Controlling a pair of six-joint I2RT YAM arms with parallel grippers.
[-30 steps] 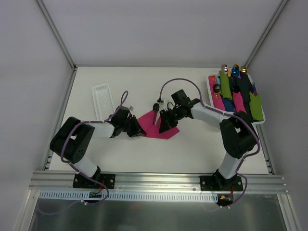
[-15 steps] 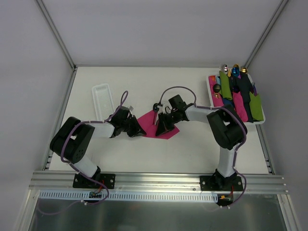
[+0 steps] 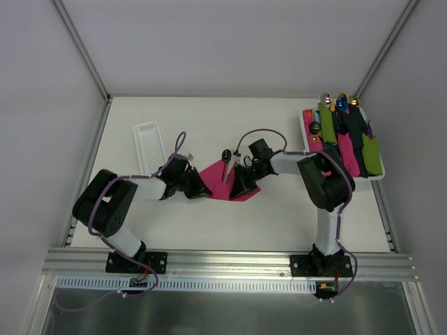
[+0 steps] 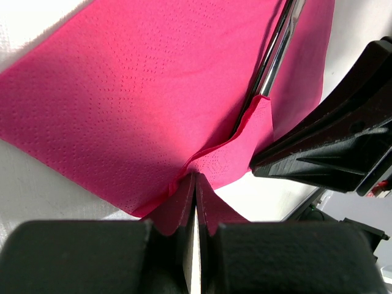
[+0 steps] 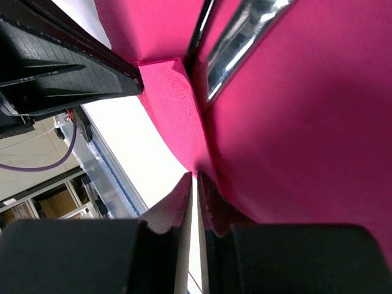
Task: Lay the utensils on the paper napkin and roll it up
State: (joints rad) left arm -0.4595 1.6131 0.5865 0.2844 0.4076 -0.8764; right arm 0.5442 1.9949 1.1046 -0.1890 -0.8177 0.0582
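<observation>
The magenta paper napkin [image 3: 218, 183] lies mid-table between both grippers. The utensils [image 3: 225, 164] lie on it, heads pointing away past its far edge. My left gripper [image 3: 202, 190] is shut on the napkin's near-left edge. In the left wrist view the gripper [image 4: 195, 180] pinches a raised fold of the napkin [image 4: 135, 104], with a utensil handle [image 4: 275, 55] beyond. My right gripper [image 3: 241, 185] is shut on the napkin's near-right edge. In the right wrist view the gripper [image 5: 195, 179] holds the napkin [image 5: 306, 122], which curls up against the utensils [image 5: 239, 37].
A narrow white ridged tray [image 3: 149, 146] lies at the left rear. A white tray [image 3: 304, 125] at the right rear holds several rolled napkins in green, blue and black [image 3: 349, 129]. An aluminium rail runs along the near edge.
My right arm has folded in, its elbow swinging left. The napkin's right side has bunched up towards the utensils. My left gripper has stayed put.
</observation>
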